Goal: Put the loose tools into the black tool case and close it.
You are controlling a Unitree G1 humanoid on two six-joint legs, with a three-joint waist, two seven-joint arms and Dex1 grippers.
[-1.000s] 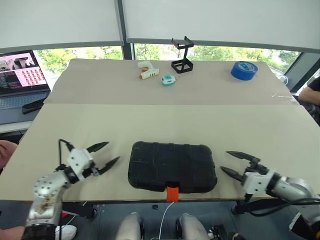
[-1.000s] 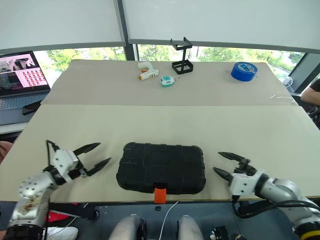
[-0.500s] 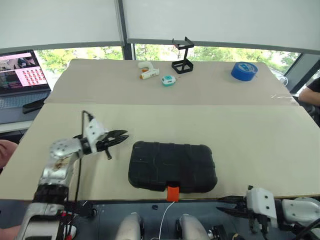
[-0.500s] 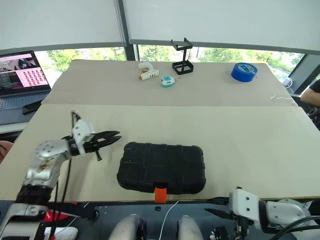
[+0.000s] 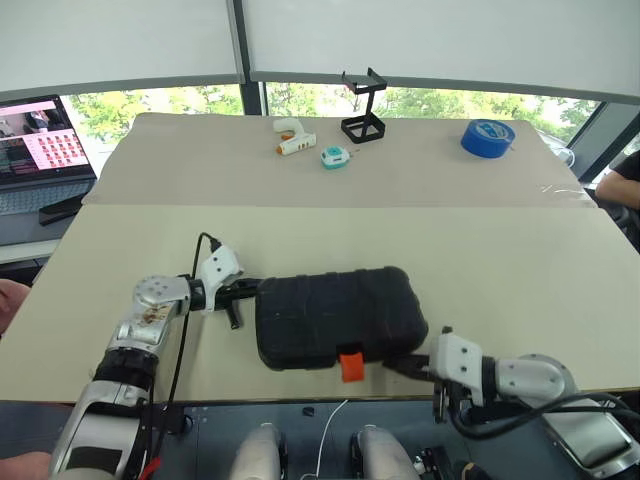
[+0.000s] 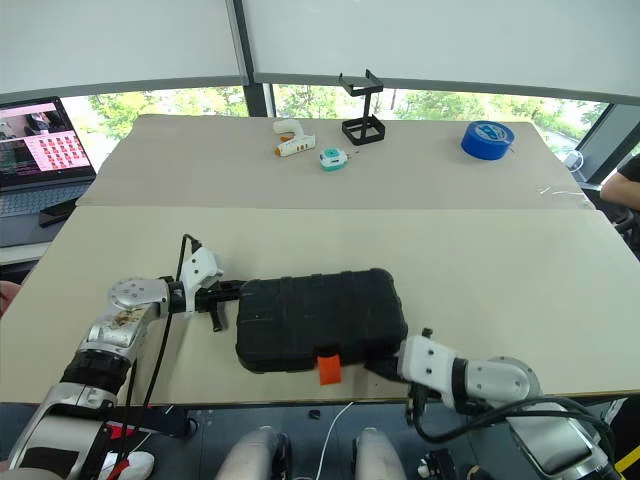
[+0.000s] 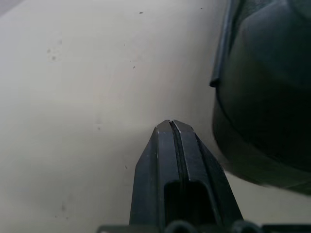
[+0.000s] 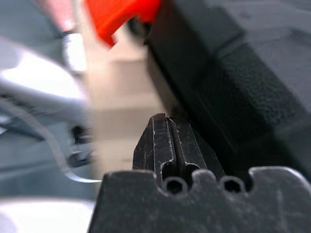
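The black tool case (image 5: pixel 335 312) lies closed near the table's front edge, slightly skewed, its orange latch (image 5: pixel 350 366) facing me. My left gripper (image 5: pixel 250 288) is shut with nothing in it, tips at the case's left end; the left wrist view shows the shut fingertips (image 7: pixel 171 124) just beside the case wall (image 7: pixel 262 87). My right gripper (image 5: pixel 395 365) is shut and empty, tips against the case's front right corner, near the latch (image 8: pixel 121 14). The loose tools are out of view.
On the far table stand a white glue gun (image 5: pixel 290 137), a teal tape measure (image 5: pixel 335 157), a black wire-frame stand (image 5: pixel 362 105) and a big blue tape roll (image 5: pixel 487 138). A laptop (image 5: pixel 40 140) sits at the far left. A person's arm (image 5: pixel 620 185) shows at the right edge.
Both grippers have shut and closed in on the case: the left moved right to its left end, the right swung left to its front right corner. The case now lies slightly turned.
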